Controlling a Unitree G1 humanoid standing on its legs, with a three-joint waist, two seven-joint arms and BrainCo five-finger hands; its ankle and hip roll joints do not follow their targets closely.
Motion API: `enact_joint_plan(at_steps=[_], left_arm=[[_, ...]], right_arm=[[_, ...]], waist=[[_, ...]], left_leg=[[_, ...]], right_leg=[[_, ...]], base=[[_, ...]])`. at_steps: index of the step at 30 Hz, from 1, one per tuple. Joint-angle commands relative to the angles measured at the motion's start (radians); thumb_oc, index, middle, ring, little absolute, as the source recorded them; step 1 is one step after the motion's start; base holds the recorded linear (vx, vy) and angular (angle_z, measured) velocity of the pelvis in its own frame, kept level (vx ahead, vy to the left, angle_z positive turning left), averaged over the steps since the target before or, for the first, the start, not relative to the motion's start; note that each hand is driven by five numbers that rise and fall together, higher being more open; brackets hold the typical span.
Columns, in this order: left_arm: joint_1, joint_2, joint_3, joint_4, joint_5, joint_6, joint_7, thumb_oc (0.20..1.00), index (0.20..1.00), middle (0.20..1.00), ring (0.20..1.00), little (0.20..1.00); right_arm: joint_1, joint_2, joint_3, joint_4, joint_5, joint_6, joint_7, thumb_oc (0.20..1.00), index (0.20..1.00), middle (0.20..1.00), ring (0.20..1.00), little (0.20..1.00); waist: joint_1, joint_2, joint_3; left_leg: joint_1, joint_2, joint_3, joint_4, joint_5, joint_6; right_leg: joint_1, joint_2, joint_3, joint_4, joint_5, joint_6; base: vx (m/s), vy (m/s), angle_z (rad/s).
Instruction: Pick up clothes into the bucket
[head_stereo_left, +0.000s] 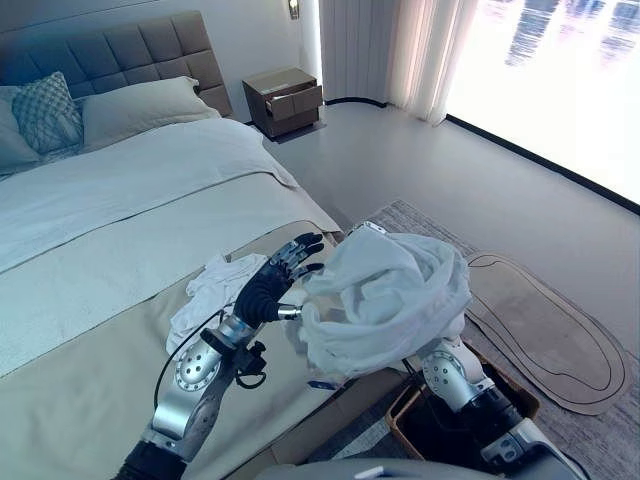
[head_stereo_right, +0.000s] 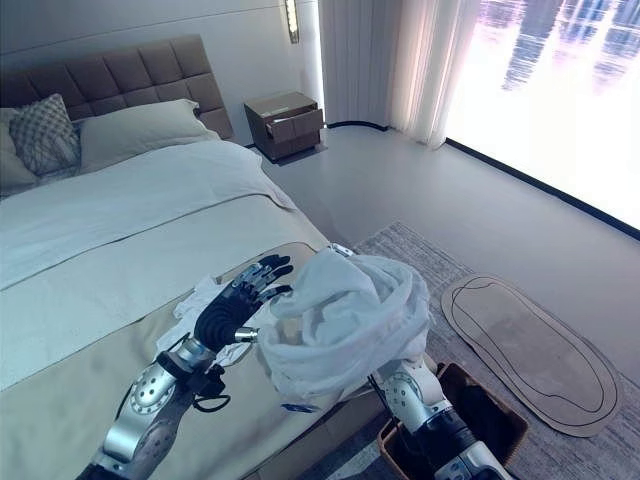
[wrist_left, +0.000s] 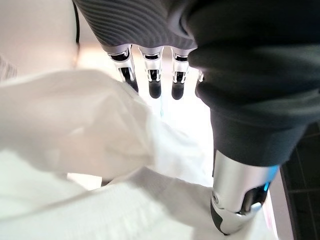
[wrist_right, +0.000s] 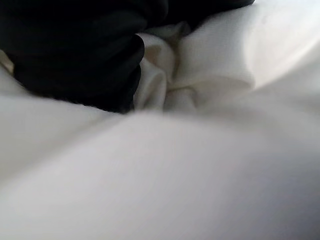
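You've got a big white garment up in the air, bunched over your right hand, and it hangs just past the bed's foot corner, above and a little bedward of the dark bucket on the floor. That's a sensible carry height: the cloth's lowest folds clear the mattress edge, so nothing should drag on the way across. The right wrist view gives you cloth pressed close on all sides with the dark cover buried in it, so you cannot tell how those fingers are set (wrapped or merely draped, the folds hide it).

Your left hand is beside the bundle's bed-side edge, fingers straight and spread, tips touching or nearly touching the fabric. From the left wrist view the fingers reach out over white cloth with nothing curled round it, so read this as a hand that has just let go and not a grip; it is opening and drawing away from the cloth.

A second white garment lies crumpled on the tan bed runner behind your left forearm, untouched. So you're mid-transfer on the first piece: the bucket's opening is lower and to your right, partly hidden by your own arm, with the grey rug beyond it. Watch the trailing hem near the bed corner, it could snag there
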Motion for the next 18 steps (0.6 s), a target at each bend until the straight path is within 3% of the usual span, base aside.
enact_joint_plan(at_steps=[1,8,18], left_arm=[[-0.016,0.011,0.064,0.030,0.042,-0.044,0.040,1.000,1.000,1.000,1.000,1.000],[0.021,-0.002,0.108,0.082,0.076,-0.044,0.071,1.000,1.000,1.000,1.000,1.000],[0.087,-0.010,0.193,0.111,0.084,-0.038,0.085,1.000,1.000,1.000,1.000,1.000]], right_arm=[[-0.002,0.064,-0.055,-0.072,0.109,-0.022,0.042,0.200,0.200,0.200,0.200,0.200],[0.113,0.065,-0.134,-0.086,0.164,-0.031,0.029,0.200,0.200,0.200,0.200,0.200],[0.300,0.099,-0.426,-0.088,0.226,-0.093,-0.039,0.200,0.200,0.200,0.200,0.200]], waist=[[0.014,-0.064,-0.004],[0.002,-0.065,-0.002],[-0.025,-0.065,0.000]], left_leg=[[0.019,0.003,-0.013,0.048,-0.106,0.016],[0.016,0.003,-0.009,0.051,-0.108,0.016],[0.019,0.003,-0.005,0.049,-0.110,0.016]], right_leg=[[-0.087,-0.056,-0.010,0.000,0.134,0.044],[-0.092,-0.057,-0.011,0.005,0.133,0.045],[-0.093,-0.060,-0.006,0.007,0.133,0.047]], base=[[0.00,0.000,0.00],[0.00,0.000,0.00],[0.00,0.000,0.00]])
